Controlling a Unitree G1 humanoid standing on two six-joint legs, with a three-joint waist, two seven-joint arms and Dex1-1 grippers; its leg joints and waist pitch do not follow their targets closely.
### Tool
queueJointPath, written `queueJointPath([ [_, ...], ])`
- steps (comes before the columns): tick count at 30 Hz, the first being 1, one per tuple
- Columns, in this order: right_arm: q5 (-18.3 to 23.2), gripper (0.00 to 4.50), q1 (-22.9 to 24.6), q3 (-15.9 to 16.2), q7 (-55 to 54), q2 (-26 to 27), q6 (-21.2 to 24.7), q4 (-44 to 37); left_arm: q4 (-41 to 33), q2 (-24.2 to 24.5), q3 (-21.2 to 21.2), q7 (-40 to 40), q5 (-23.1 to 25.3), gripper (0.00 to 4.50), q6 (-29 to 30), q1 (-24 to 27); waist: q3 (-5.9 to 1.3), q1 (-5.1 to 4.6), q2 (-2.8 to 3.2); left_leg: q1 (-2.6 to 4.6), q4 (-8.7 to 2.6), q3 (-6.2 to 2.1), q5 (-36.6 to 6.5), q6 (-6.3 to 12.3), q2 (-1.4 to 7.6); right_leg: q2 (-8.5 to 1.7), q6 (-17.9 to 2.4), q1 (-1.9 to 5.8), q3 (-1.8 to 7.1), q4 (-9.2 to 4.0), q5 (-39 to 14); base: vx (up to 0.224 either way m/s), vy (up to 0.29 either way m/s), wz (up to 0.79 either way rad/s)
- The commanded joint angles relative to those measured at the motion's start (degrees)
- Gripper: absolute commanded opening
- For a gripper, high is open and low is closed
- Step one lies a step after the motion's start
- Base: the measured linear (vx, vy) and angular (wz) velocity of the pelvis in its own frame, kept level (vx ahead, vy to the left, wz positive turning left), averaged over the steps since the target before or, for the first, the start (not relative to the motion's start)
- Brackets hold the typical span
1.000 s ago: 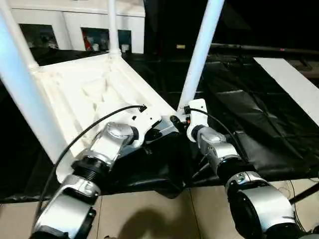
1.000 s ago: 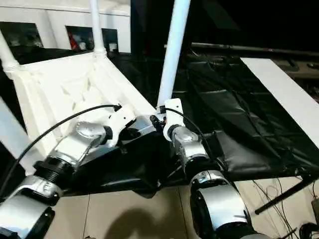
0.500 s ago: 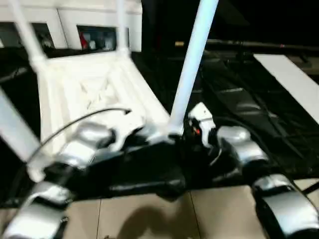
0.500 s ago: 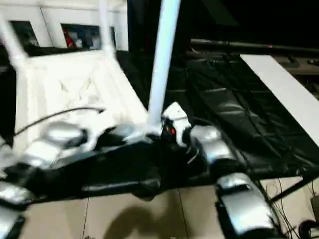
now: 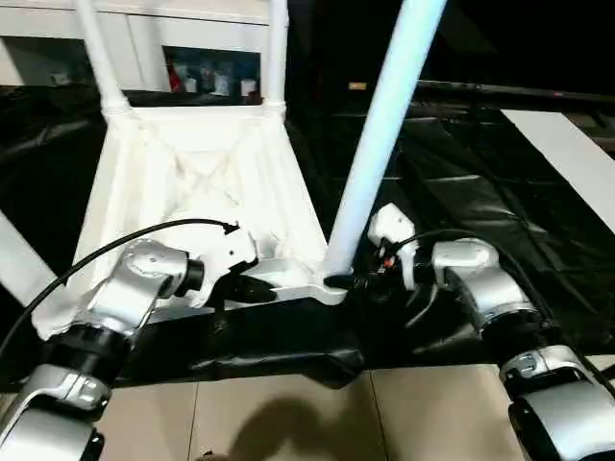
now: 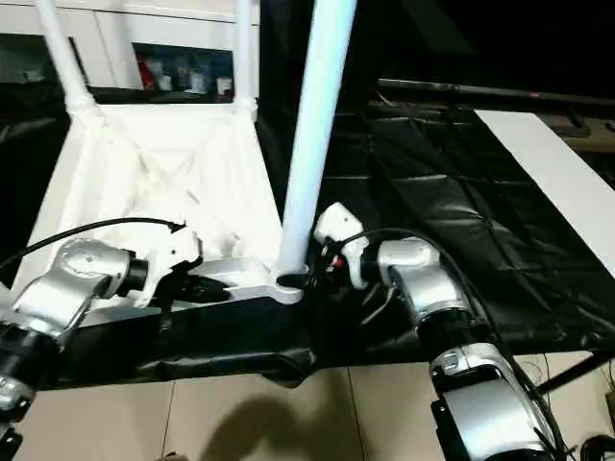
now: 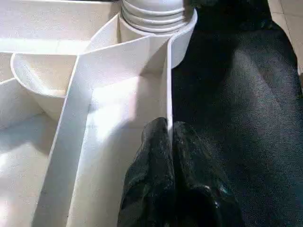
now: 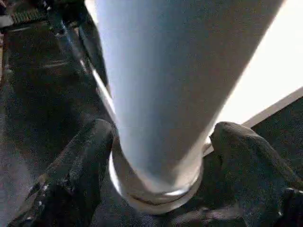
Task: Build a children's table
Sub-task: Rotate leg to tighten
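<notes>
From the head cameras, the tabletop (image 5: pixel 192 192) lies upside down on the black sheet (image 5: pixel 500 192), ribbed underside up, with legs standing in its corner sockets. The near leg (image 5: pixel 380 144) rises from the socket at the near right corner, and two more legs (image 5: pixel 277 53) stand at the far corners. The left gripper (image 5: pixel 258 288) reaches in from the left along the near edge of the tabletop, its forearm (image 5: pixel 125 298) angled up from the lower left and the wrist bent inward. The right gripper (image 5: pixel 357 280) comes in from the right at the foot of the near leg, its forearm (image 5: pixel 485 288) angled steeply up from the lower right with the wrist turned toward the leg. A white cabinet (image 5: pixel 144 38) stands behind, and tiled floor (image 5: pixel 288 413) shows below the sheet.

In the left wrist view, the two black fingers (image 7: pixel 156 156) are clenched on the thin upright rim wall (image 7: pixel 168 80) of the tabletop, one on each side of it, a little short of the corner socket (image 7: pixel 156 21).

In the right wrist view, the fingers (image 8: pixel 80 161) stand spread apart on either side of the leg's base, where it enters the socket. Whether they press on the leg I cannot tell; the one toward the tabletop sits close against the collar, the other just beside it.
</notes>
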Motion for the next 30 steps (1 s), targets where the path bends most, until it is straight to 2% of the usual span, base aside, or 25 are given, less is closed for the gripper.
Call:
queueJointPath([
  [1, -1.1, 3.26, -0.3, 0.5, 0.1, -0.3, 0.4, 0.3, 0.3, -0.2, -2.0, -1.5, 0.6, 0.0, 0.8, 1.8, -3.21, 0.09, 0.05, 0.16, -3.32, 0.83, -9.7, 1.67, -0.27, -2.77, -13.2, 2.97, 2.23, -3.06, -5.1, 0.0, 0.0, 0.0],
  [2, -1.7, 3.26, -0.2, 1.2, 0.3, -0.5, 0.1, 0.5, -0.1, -0.1, -2.0, -1.4, 0.6, 0.0, 1.0, 2.1, -3.21, 0.19, 0.06, 0.11, -3.3, 0.78, -9.3, 1.74, -0.25, -2.84, -13.2, 3.02, 2.22, -2.93, -5.0, 0.0, 0.0, 0.0],
  [4, -1.9, 2.97, -0.1, 1.6, 0.5, -0.4, 0.0, 0.7, -0.5, 0.0, -1.8, -1.2, 0.5, 0.0, 1.3, 2.3, -3.22, 0.19, 0.1, 0.18, -3.28, 0.82, -9.1, 1.87, -0.26, -2.86, -13.0, 3.0, 2.25, -2.97, -4.8, 0.0, 0.0, 0.0],
  [11, -1.5, 2.62, -0.4, 1.0, -1.0, 0.2, 0.4, 1.9, -1.4, 0.3, -2.0, -1.2, 0.3, 0.0, 1.8, 3.0, -3.12, 0.03, 0.02, 0.22, -3.33, 0.8, -9.9, 1.62, -0.26, -2.84, -12.6, 2.9, 2.28, -3.09, -6.4, 0.0, 0.0, 0.0],
  [15, -0.5, 2.59, -0.2, -0.3, -1.6, 0.8, 1.4, 2.2, -1.4, 0.0, -2.1, -0.9, 0.2, 0.0, 2.5, 2.9, -3.24, -0.01, 0.08, 0.22, -3.26, 0.8, -9.2, 1.69, -0.29, -2.77, -12.9, 2.98, 2.29, -2.92, -5.1, 0.0, 0.0, 0.0],
  [16, 0.3, 2.59, -0.4, -2.0, -4.8, 1.9, 2.1, 3.3, -1.1, -1.3, -1.7, 0.5, 0.0, 0.0, 3.3, 2.6, -3.25, -0.02, 0.13, 0.22, -3.24, 0.82, -9.1, 1.71, -0.3, -2.77, -13.1, 2.97, 2.29, -2.87, -4.7, 0.0, 0.0, 0.0],
  [17, 0.3, 2.58, -0.4, -2.0, -4.8, 1.9, 2.1, 3.3, -1.1, -1.3, -1.7, 0.5, 0.0, 0.0, 3.3, 2.6, -3.18, -0.1, 0.33, 0.2, -3.27, 0.82, -9.7, 1.38, -0.32, -2.79, -13.3, 2.89, 2.32, -2.98, -5.0, 0.0, 0.0, 0.0],
  [18, 0.4, 2.58, -1.4, -4.3, -12.9, 3.9, 3.8, 5.8, -0.2, -3.3, -1.0, 3.8, 0.3, 0.0, 4.1, 1.9, -3.12, -0.11, 0.58, 0.22, -3.38, 0.72, -10.3, 1.05, -0.32, -2.81, -13.2, 2.91, 2.29, -3.04, -5.7, 0.0, 0.0, 0.0],
  [19, 0.5, 2.58, -2.0, -5.4, -16.9, 5.0, 4.8, 7.0, 0.6, -4.7, -0.7, 6.3, 0.7, 0.0, 5.3, 1.4, -2.82, -0.49, 1.19, 0.22, -3.64, 0.63, -12.1, -0.03, -0.43, -2.73, -12.6, 2.72, 2.33, -3.38, -8.5, 0.0, 0.0, 0.0],
  [20, 0.7, 2.57, -2.5, -6.4, -21.0, 6.2, 5.4, 8.0, 1.6, -6.1, -0.7, 8.7, 1.4, 0.0, 5.8, 0.8, -2.82, -0.69, 0.79, 0.32, -3.73, 0.5, -14.3, -1.26, -0.42, -2.92, -11.5, 2.8, 2.27, -3.81, -13.0, -0.053, -0.004, -0.05],
  [21, 0.9, 2.57, -2.9, -7.2, -23.8, 6.9, 5.8, 8.8, 2.3, -7.1, -0.5, 10.5, 1.8, 0.0, 6.3, 0.5, -2.84, -0.82, 0.7, 0.42, -3.74, 0.46, -14.9, -1.63, -0.46, -2.94, -11.0, 2.74, 2.28, -4.01, -14.8, -0.053, -0.004, -0.05],
  [22, 1.1, 2.57, -3.2, -7.8, -26.0, 7.6, 6.1, 9.4, 2.9, -7.8, -0.4, 12.0, 2.1, 0.0, 6.8, 0.2, -2.8, -1.18, 1.25, 0.63, -3.73, 0.47, -16.3, -2.23, -0.51, -2.89, -10.3, 2.45, 2.35, -4.42, -17.0, 0.0, 0.0, 0.0],
  [23, 1.6, 2.57, -3.8, -9.0, -30.3, 8.8, 6.7, 10.5, 3.9, -9.3, -0.1, 14.5, 2.6, 0.0, 7.8, -0.4, -2.93, -1.21, 1.24, 0.63, -3.6, 0.34, -16.6, -2.22, -0.55, -2.99, -9.9, 2.52, 2.3, -4.44, -18.1, 0.0, 0.0, 0.0],
  [24, 1.8, 2.57, -4.6, -10.4, -37.5, 10.6, 7.2, 12.2, 6.0, -11.8, 0.5, 18.7, 3.1, 0.0, 9.3, -1.6, -2.91, -1.39, 2.11, 0.67, -3.6, 0.33, -16.7, -2.36, -0.55, -2.96, -10.0, 2.34, 2.4, -4.42, -17.7, 0.0, 0.0, 0.0],
  [25, 2.0, 2.57, -5.1, -11.3, -42.6, 12.1, 7.4, 13.4, 7.7, -13.7, 1.2, 22.1, 3.3, 0.0, 10.6, -2.6, -2.71, -1.66, 1.66, 0.83, -3.53, 0.37, -17.9, -2.4, -0.76, -2.69, -9.6, 2.08, 2.22, -4.85, -19.8, 0.0, 0.0, 0.0],
  [26, 1.9, 2.57, -5.3, -11.6, -45.3, 12.9, 7.1, 14.0, 8.8, -14.8, 1.4, 23.7, 3.5, 0.0, 10.9, -3.3, -2.97, -1.71, 1.46, 0.6, -3.45, 0.37, -17.2, -2.33, -0.82, -2.8, -9.1, 2.35, 2.25, -4.77, -20.1, 0.0, 0.0, 0.0],
  [27, 1.7, 2.57, -5.8, -12.2, -50.1, 14.5, 6.6, 15.1, 10.7, -16.7, 1.8, 26.8, 3.9, 0.0, 11.3, -4.6, -2.88, -1.59, 1.86, 0.65, -3.46, 0.33, -16.9, -2.42, -0.83, -2.82, -8.9, 2.15, 2.23, -4.85, -20.3, 0.0, 0.0, 0.0],
  [28, 1.8, 2.57, -6.0, -12.8, -52.6, 15.5, 5.6, 15.6, 11.9, -17.6, 2.0, 28.6, 4.1, 0.0, 11.0, -5.4, -2.84, -1.71, 1.59, 0.89, -3.38, 0.39, -17.8, -2.31, -0.88, -2.67, -8.5, 1.82, 2.18, -5.15, -21.3, 0.0, 0.0, 0.0],
  [30, 1.8, 2.57, -6.6, -13.3, -55.9, 17.7, 4.7, 16.5, 14.5, -19.0, 2.1, 31.4, 4.9, 0.0, 9.9, -7.0, -3.05, -1.5, 1.57, 0.67, -3.4, 0.31, -17.6, -1.99, -0.93, -2.75, -7.8, 1.97, 2.12, -5.11, -21.0, 0.0, 0.0, 0.0],
])
